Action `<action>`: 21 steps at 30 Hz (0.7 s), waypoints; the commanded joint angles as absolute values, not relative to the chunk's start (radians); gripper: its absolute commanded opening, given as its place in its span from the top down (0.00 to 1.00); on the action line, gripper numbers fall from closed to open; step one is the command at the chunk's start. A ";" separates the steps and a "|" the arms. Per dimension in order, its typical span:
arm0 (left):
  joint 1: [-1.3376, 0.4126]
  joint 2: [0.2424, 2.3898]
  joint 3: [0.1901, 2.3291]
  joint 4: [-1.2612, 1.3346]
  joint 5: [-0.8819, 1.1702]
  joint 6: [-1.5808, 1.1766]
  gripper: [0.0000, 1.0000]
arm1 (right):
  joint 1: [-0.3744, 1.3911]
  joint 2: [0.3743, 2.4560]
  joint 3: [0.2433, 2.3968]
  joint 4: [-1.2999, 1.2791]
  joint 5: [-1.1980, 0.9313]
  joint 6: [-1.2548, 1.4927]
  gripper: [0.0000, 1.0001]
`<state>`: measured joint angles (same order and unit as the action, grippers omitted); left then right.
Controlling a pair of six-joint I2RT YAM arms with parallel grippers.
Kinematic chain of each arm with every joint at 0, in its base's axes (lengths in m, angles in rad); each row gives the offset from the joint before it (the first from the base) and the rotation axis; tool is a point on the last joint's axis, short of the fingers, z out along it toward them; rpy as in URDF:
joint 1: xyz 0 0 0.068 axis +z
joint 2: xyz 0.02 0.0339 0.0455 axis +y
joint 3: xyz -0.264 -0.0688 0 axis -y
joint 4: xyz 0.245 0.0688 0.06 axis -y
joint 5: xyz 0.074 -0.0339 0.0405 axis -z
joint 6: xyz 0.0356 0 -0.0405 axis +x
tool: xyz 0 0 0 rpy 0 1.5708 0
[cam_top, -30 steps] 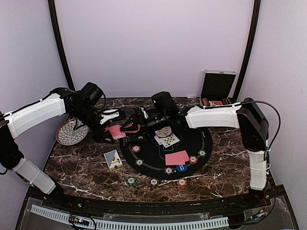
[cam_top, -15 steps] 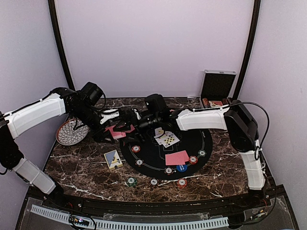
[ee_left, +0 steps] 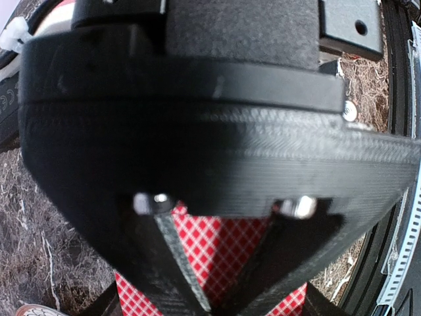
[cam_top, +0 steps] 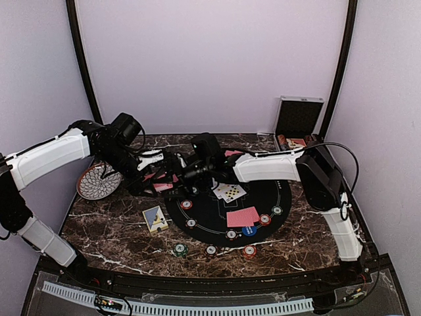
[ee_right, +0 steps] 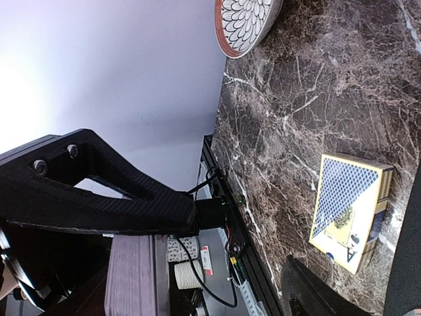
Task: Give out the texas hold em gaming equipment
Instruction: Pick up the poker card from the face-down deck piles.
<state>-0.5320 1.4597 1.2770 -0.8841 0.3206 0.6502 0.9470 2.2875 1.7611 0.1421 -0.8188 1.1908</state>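
My left gripper [cam_top: 151, 176] is shut on a stack of red-backed playing cards [cam_top: 162, 185], held a little above the table left of the black mat [cam_top: 204, 214]. In the left wrist view the red checked cards [ee_left: 220, 247] fill the gap between the closed fingers. My right gripper [cam_top: 173, 172] is open and reaches in beside that stack. The stack's edge [ee_right: 131, 276] lies just under the upper finger [ee_right: 105, 197]; I cannot tell if they touch. On the mat lie face-up cards [cam_top: 229, 191], a red-backed card [cam_top: 243, 216] and several poker chips [cam_top: 187, 204].
A blue card box [cam_top: 155, 218] [ee_right: 352, 210] lies left of the mat. The patterned plate [cam_top: 99, 181] [ee_right: 247, 23] stands at the far left. A silver case [cam_top: 298, 122] is open at the back right. Three chips [cam_top: 211, 250] lie near the front edge.
My right arm has shifted a little left, its open gripper having already been at the cards in the left gripper. The left arm has held still.
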 commanded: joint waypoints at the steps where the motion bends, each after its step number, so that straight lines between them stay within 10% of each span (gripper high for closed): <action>1: -0.526 1.443 1.302 -0.868 0.344 0.650 1.00 | 0.931 2.283 1.737 0.146 -0.828 1.180 0.22; 21: -0.525 1.438 1.302 -0.865 0.342 0.652 1.00 | 0.887 2.153 1.624 0.097 -0.821 1.113 0.41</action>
<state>-0.5320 1.4624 1.2770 -0.8852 0.3206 0.6502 0.8993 2.2002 1.6497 0.1471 -0.8196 1.1316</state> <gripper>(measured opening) 0.677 0.634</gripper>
